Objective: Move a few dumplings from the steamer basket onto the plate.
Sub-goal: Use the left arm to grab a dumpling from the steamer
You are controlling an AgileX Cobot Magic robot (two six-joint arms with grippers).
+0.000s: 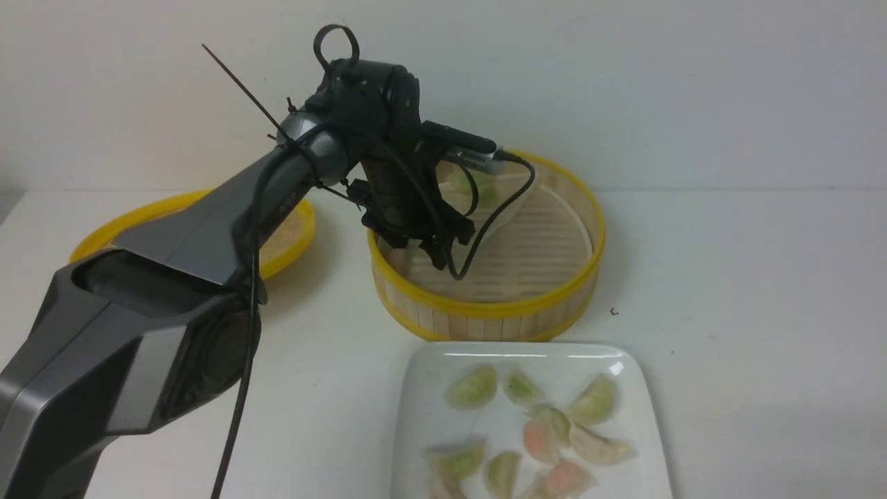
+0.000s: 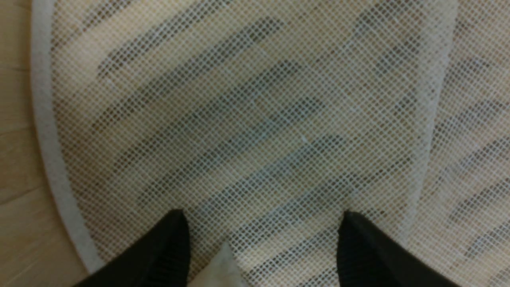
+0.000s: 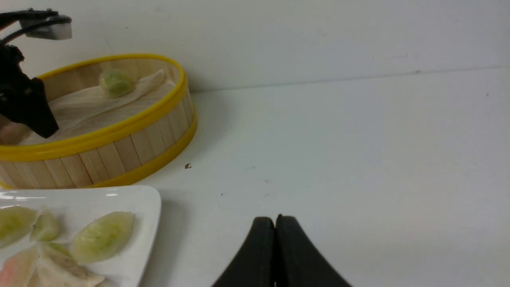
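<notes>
Inside the steamer basket, the left claw gapes wide; empty.

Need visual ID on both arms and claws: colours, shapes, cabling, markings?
Left arm: dark grey, angular shell, silvery rounded joint, long loose black cable, thin ties sticking out. Left claw: black, blunt fingers, with a small grey module plugged in beside it. Right claw: black, slim tapering fingers; its arm is out of view. No markings legible.

wall: pale, plain | tabletop: white (faint specks)
</notes>
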